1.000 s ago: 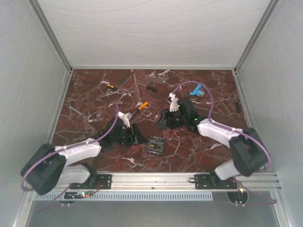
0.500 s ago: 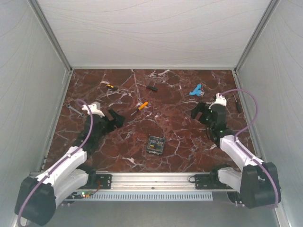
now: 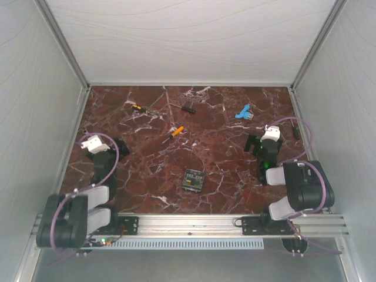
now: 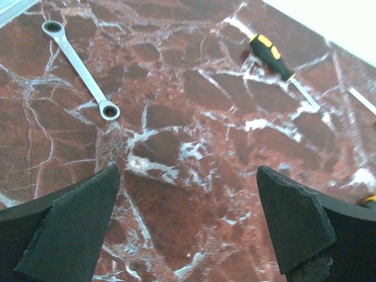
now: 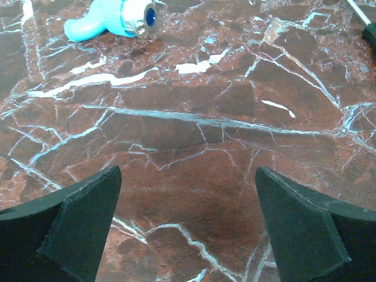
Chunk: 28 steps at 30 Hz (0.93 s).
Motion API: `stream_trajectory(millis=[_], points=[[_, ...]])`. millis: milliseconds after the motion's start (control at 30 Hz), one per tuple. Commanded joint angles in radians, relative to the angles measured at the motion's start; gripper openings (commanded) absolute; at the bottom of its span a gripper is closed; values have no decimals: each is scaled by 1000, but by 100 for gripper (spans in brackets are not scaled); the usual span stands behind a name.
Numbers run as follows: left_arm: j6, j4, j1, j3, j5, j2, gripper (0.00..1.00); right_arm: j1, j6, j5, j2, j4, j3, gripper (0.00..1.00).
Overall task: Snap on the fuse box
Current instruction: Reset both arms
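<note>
The fuse box (image 3: 192,180), a small black square with tiny coloured fuses showing inside, lies flat on the marble table near the front centre, touched by nothing. My left gripper (image 3: 117,145) is folded back at the left side, far from the box. In its wrist view the left gripper (image 4: 188,173) stands open over bare marble. At the right side is my right gripper (image 3: 260,144), also well away from the box. The right gripper (image 5: 188,171) is likewise open, with nothing between its fingers. Neither wrist view shows the fuse box.
A silver wrench (image 4: 79,67) and a yellow-black screwdriver (image 4: 270,53) lie ahead of the left gripper. A light blue fitting (image 5: 111,20) lies ahead of the right one. An orange-handled screwdriver (image 3: 176,131) and a black one (image 3: 188,108) lie mid-table. White walls enclose the table.
Both arms have drawn back from beside the fuse box to the table's left and right sides, and both grippers have opened wide. The fuse box has stayed where it was.
</note>
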Motion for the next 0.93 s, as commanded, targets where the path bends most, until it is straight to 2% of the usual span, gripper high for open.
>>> stream_trajectory(millis=[0, 33, 67, 133, 167, 233, 267, 300, 367, 433, 500, 567, 633, 733, 900], points=[[192, 555, 6, -38, 73, 201, 100, -62, -48, -141, 82, 295, -30, 97], [219, 591, 6, -21, 126, 244, 100, -66, -55, -145, 110, 342, -29, 98], [235, 626, 6, -7, 154, 299, 100, -67, -57, -164, 99, 309, -17, 98], [271, 807, 7, -5, 212, 460, 100, -73, -59, -204, 106, 246, 17, 98], [308, 898, 5, -12, 301, 529, 100, -74, -66, -214, 104, 237, 22, 98], [317, 744, 6, 10, 358, 463, 100, -73, -67, -214, 103, 225, 24, 98], [324, 705, 6, 41, 357, 479, 100, -73, -68, -214, 102, 221, 26, 98], [325, 681, 6, 78, 334, 497, 100, -73, -69, -214, 100, 216, 27, 98], [275, 493, 8, 147, 246, 474, 100, -74, -69, -214, 99, 218, 26, 98], [283, 568, 8, 127, 233, 489, 100, -72, -69, -213, 100, 220, 26, 98], [274, 576, 8, 103, 238, 476, 100, -73, -69, -213, 99, 220, 26, 98], [294, 672, 8, 72, 268, 490, 100, -72, -69, -214, 99, 219, 25, 98], [301, 634, 8, 85, 298, 485, 100, -72, -69, -214, 100, 218, 26, 98], [316, 493, 7, 160, 327, 486, 100, -72, -70, -214, 102, 217, 29, 98], [331, 494, 7, 162, 376, 488, 100, -73, -71, -214, 99, 218, 27, 98]])
